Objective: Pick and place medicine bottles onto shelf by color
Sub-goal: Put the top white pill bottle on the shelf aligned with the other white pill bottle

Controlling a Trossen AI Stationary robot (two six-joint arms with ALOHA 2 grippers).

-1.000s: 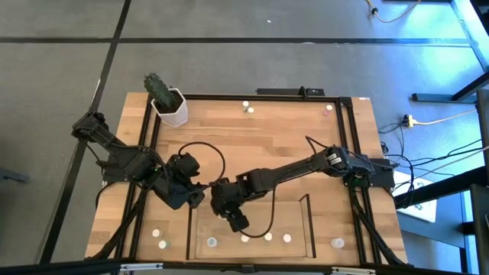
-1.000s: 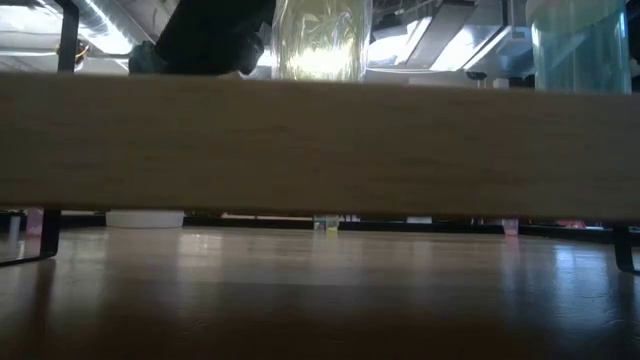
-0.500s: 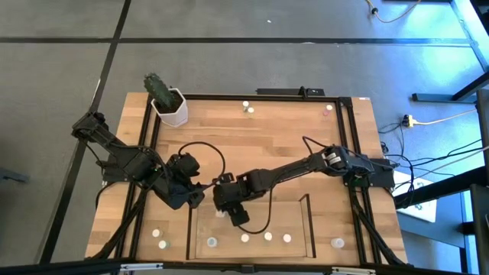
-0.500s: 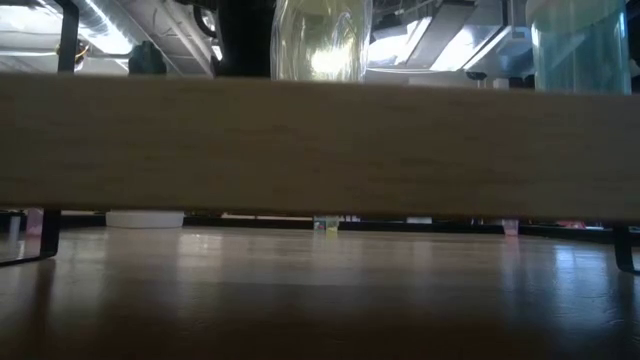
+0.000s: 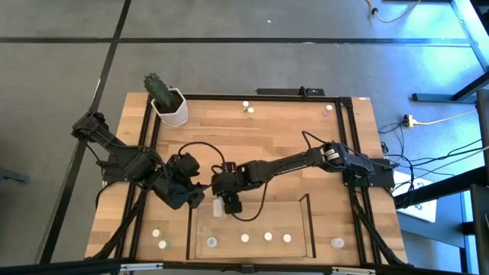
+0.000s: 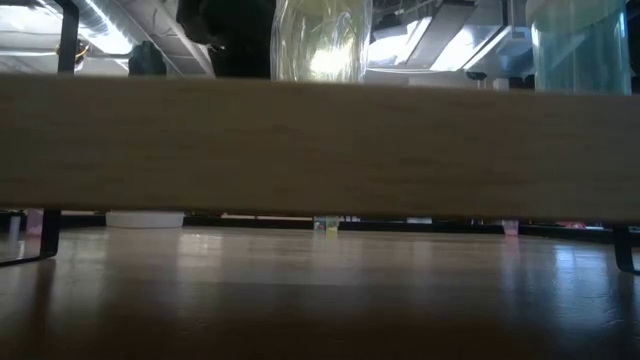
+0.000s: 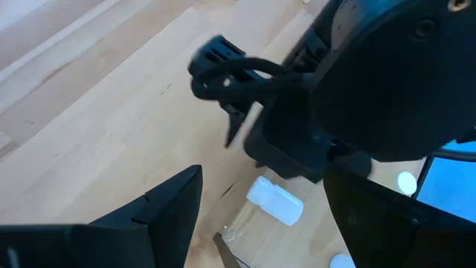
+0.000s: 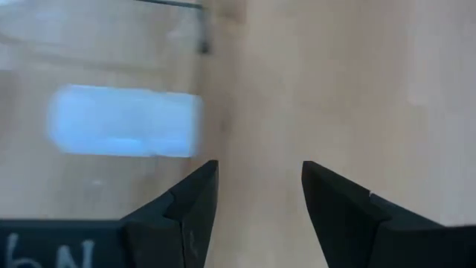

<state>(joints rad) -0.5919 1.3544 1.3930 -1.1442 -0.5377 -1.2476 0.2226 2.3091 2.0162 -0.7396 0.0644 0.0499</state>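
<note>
We find the right gripper (image 5: 229,203) with jaws spread and empty at the shelf (image 5: 309,229)'s back-left corner, a white bottle (image 5: 218,208) lying just beside it; the left gripper (image 5: 192,195) waits nearby, jaws spread. We count four bottles (image 5: 267,237) along the shelf's front edge. Several bottles remain on the table (image 5: 267,137), so we judge the task roughly half done, and no legible writing is noted.

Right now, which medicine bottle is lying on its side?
The white bottle just inside the shelf's back-left corner, right beside the right gripper. It lies flat; the other bottles show round caps from above, apparently upright.
</note>
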